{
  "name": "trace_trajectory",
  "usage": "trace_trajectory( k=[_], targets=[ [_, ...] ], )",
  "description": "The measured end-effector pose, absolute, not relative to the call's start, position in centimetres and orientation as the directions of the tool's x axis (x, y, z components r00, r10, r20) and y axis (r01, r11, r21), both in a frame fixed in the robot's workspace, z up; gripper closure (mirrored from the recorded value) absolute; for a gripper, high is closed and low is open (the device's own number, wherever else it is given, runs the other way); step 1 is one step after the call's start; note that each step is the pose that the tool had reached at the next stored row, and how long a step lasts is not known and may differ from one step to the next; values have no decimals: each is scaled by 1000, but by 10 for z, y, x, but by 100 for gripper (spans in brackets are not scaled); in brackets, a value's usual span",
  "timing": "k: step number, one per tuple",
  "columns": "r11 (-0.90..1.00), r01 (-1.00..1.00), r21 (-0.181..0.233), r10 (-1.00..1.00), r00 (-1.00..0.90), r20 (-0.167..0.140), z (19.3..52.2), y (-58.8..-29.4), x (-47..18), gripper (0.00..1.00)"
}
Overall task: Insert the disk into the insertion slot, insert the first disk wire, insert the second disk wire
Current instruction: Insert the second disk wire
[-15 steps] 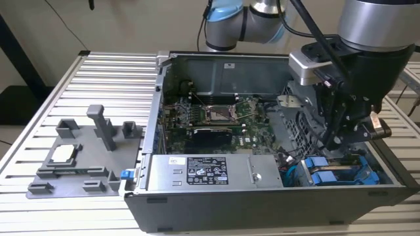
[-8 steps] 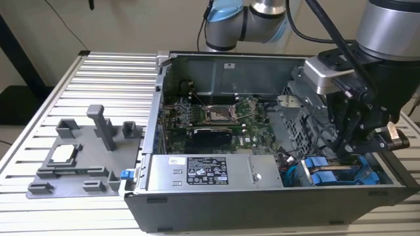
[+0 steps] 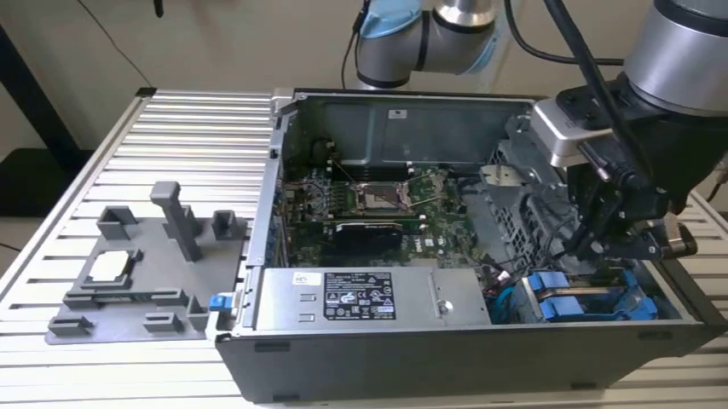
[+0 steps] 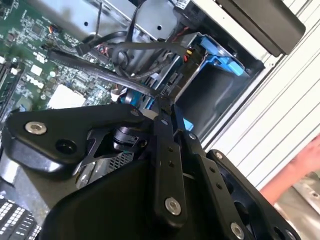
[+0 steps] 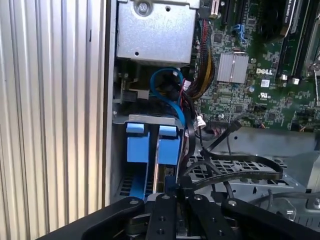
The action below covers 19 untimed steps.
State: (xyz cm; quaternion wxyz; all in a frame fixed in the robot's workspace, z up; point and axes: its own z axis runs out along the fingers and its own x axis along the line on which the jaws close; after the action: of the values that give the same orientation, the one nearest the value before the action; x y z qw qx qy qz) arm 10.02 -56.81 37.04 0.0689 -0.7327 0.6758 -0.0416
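Observation:
Two blue-fronted drives point(image 3: 565, 296) sit side by side in the grey drive cage point(image 3: 637, 281) at the case's front corner, on the exterior view's right. Their blue tabs point(image 5: 168, 145) show in the first wrist view; I cannot tell which one is the disk. My gripper point(image 3: 594, 247) reaches down into the cage just behind them. Its fingers point(image 4: 164, 130) stand close together on a dark connector of a black disk wire point(image 4: 145, 75), beside the nearer blue carrier point(image 4: 220, 60). The gripper point(image 5: 177, 194) meets the black wires point(image 5: 220, 165) right at the drive's rear edge.
The open case holds a green motherboard point(image 3: 364, 200), a labelled power supply point(image 3: 358, 298) and a blue cable point(image 5: 167, 87). A grey fixture point(image 3: 136, 273) lies on the slatted table point(image 3: 182, 136) at the exterior view's left. A person's hand point(image 4: 300, 170) is near the case's outer side.

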Motion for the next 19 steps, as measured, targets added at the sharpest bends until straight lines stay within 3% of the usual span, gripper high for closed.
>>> trace_trajectory(
  k=[5,11,19],
  targets=[
    [-75,-991,-110,-995,81,-52,370,-573,105,84],
    [-44,-993,-106,-996,51,-72,366,-574,107,84],
    [-43,-998,-55,-995,47,-88,363,-581,122,84]
  ],
)
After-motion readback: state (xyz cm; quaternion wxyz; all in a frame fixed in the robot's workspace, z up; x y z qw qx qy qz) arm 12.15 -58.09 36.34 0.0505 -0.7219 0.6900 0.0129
